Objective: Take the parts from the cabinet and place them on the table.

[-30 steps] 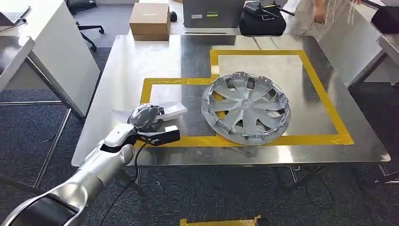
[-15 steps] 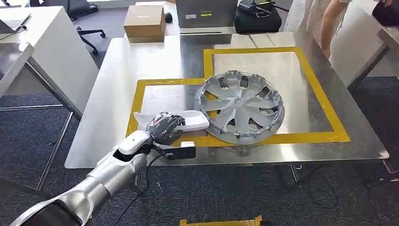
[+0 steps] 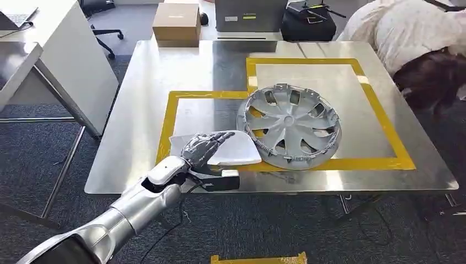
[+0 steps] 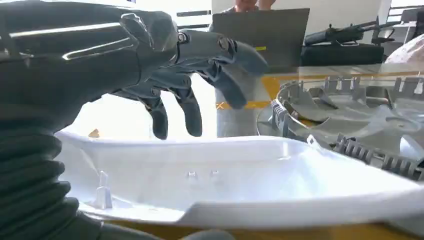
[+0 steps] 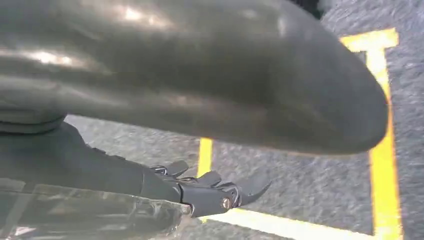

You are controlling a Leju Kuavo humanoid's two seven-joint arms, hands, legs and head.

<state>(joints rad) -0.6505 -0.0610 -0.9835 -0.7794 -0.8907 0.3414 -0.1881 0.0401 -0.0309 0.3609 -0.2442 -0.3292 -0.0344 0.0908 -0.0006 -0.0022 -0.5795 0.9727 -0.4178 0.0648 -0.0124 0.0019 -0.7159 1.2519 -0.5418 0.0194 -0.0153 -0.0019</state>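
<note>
On the steel tabletop, the left robot hand now lies over the white plastic part, fingers spread above it rather than closed on it; the left wrist view shows them apart, clear of the part's surface. Half a second ago that part was held edge-on in the hand; now it rests flat at the front yellow tape line, its edge touching the hubcap. A person has leaned in at the far right. Beyond the tabletop stand one cardboard box, one black bag, and grey carpet floor. One hubcap, one white part. The right robot hand hangs over the floor, its fingers curled in on nothing.
</note>
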